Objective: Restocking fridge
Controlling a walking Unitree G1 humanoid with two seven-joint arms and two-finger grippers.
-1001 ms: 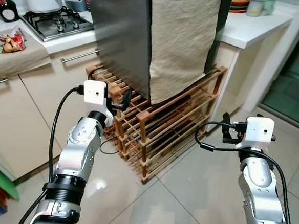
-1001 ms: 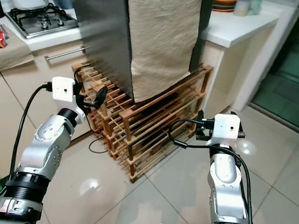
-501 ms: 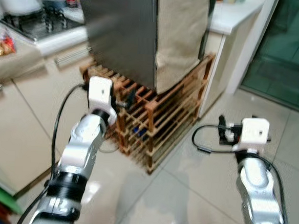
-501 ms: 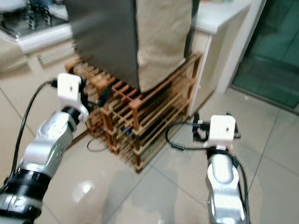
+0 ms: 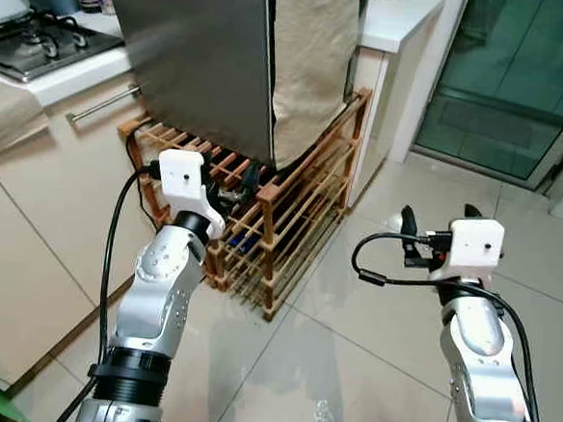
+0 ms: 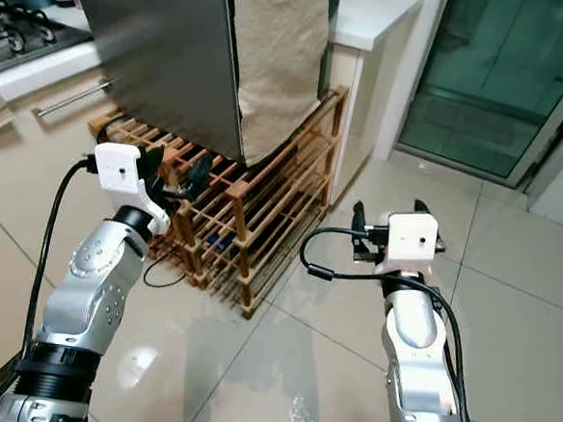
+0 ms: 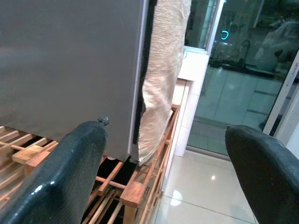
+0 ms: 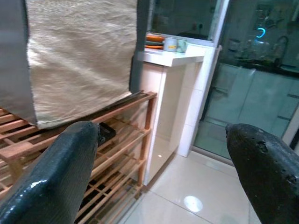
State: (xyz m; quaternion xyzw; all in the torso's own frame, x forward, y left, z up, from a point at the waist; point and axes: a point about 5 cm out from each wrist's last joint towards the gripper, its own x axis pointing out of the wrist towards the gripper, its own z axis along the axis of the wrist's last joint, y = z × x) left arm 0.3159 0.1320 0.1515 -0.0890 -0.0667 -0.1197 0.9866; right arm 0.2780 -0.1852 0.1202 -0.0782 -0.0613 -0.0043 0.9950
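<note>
The fridge (image 5: 195, 60) is a tall steel-grey box with a beige cloth (image 5: 311, 59) hanging down its front. It stands on a low wooden slatted rack (image 5: 296, 207). My left gripper (image 5: 240, 187) is held up close to the rack's near corner, just below the fridge's bottom edge, open with nothing between its fingers (image 7: 60, 177). My right gripper (image 5: 439, 217) hovers over the tiled floor to the right of the rack, also open and empty, its fingers (image 8: 266, 158) spread wide. The right wrist view looks along the rack (image 8: 117, 121) under the cloth (image 8: 79, 56).
A gas stove (image 5: 33, 39) sits on the counter at the left above cabinet fronts with a bar handle (image 5: 100, 107). A white counter (image 5: 402, 12) with dishes (image 8: 161, 41) adjoins the fridge. A glass sliding door (image 5: 522, 83) closes the right side. Glossy tiles (image 5: 349, 351) lie ahead.
The whole picture has swung right and pulled back, so the camera moved: the glass door has come into sight and the stove slid left. Both arms stay raised with grippers open.
</note>
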